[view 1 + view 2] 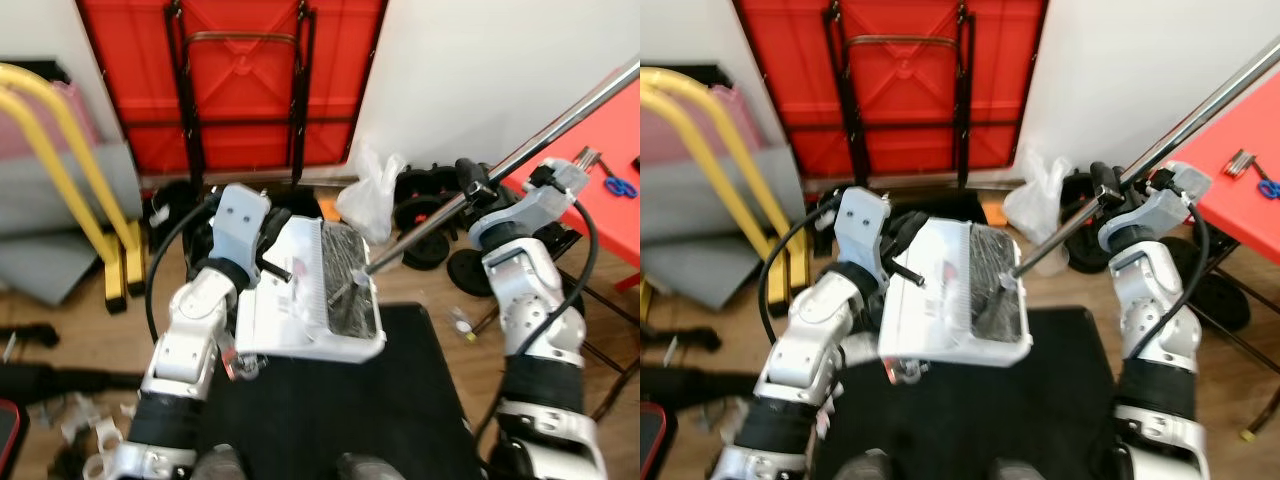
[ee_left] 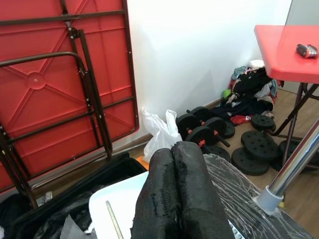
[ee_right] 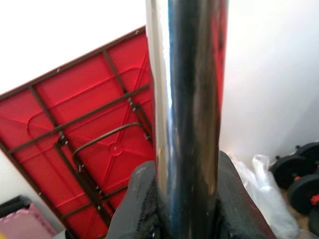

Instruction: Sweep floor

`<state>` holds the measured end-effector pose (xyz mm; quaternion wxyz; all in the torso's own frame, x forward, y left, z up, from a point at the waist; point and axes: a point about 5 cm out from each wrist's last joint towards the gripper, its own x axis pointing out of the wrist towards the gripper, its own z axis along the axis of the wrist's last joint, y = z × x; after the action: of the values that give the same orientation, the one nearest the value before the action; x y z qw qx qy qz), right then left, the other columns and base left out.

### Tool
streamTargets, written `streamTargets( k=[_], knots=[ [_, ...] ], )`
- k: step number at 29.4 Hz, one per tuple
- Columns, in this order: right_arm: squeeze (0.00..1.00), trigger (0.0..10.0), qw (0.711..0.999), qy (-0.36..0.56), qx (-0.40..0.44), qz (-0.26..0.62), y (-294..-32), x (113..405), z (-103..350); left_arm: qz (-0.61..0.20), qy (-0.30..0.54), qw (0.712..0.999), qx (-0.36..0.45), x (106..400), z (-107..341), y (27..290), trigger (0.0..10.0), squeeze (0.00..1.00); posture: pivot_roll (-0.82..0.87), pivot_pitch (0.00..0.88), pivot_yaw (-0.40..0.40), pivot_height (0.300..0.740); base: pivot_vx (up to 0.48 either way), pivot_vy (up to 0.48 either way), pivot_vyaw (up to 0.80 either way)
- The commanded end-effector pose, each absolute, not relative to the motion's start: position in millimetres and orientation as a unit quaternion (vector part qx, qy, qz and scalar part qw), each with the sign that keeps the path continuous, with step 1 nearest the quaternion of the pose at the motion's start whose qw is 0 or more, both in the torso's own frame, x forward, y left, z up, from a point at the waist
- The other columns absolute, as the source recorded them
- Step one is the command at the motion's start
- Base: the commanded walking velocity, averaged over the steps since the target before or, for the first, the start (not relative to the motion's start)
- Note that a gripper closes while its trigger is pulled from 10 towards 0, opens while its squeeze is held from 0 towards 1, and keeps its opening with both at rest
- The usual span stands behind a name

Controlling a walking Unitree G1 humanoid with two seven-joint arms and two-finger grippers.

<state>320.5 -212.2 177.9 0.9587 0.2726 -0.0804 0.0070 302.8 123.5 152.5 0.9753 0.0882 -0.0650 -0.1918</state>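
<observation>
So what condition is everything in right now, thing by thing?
Dustpan: held up tilted, broom head in it.
Broom pole: slanted, gripped.
Left gripper: shut.
Right gripper: shut on broom pole.
Red folding table: folded, leaning against wall.
Plastic bag: crumpled, on floor.

Silver casing all down the left arm (image 1: 185, 345), built of rounded, jointed segments, with a black band at the elbow and a wider black sleeve section lower down. A thick black cable (image 1: 165, 255) loops out from its side. Its wrist block (image 1: 243, 213) is pale grey, boxy, dotted with small dark screw holes. Over to the right arm (image 1: 530, 320): same silver shells, same black collars between them, and another black cable (image 1: 588, 245) curving along the forearm. Up close, the left gripper (image 2: 177, 191) shows matte black fingers with a coarse, worn texture; the right gripper (image 3: 187, 209) wears the same rough black padding.
</observation>
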Motion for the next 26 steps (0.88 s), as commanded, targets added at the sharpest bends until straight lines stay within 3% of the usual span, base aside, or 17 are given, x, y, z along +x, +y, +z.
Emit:
streamTargets(
  k=[1, 14, 26],
  knots=[
    [0.00, 10.0, 0.951, -0.124, 0.282, 0.018, -212.3, 320.6, 195.3, -0.192, -0.065, 0.976, 0.085, 303.1, 152.9, 123.3, 10.0, 0.00, -0.17, 0.038, -0.157, 0.740, 0.326, 0.000, 0.00],
    [0.00, 10.0, 0.955, -0.128, 0.268, 0.027, -212.3, 320.1, 197.3, -0.192, -0.066, 0.975, 0.085, 303.6, 153.3, 122.9, 10.0, 0.00, -0.17, 0.037, -0.157, 0.740, 0.326, 0.000, 0.00],
    [0.00, 10.0, 0.958, -0.110, 0.263, 0.025, -211.6, 320.2, 192.8, -0.193, -0.066, 0.975, 0.085, 303.5, 153.6, 122.7, 10.0, 0.00, -0.17, 0.043, -0.158, 0.740, 0.326, 0.000, 0.69]
  ],
)
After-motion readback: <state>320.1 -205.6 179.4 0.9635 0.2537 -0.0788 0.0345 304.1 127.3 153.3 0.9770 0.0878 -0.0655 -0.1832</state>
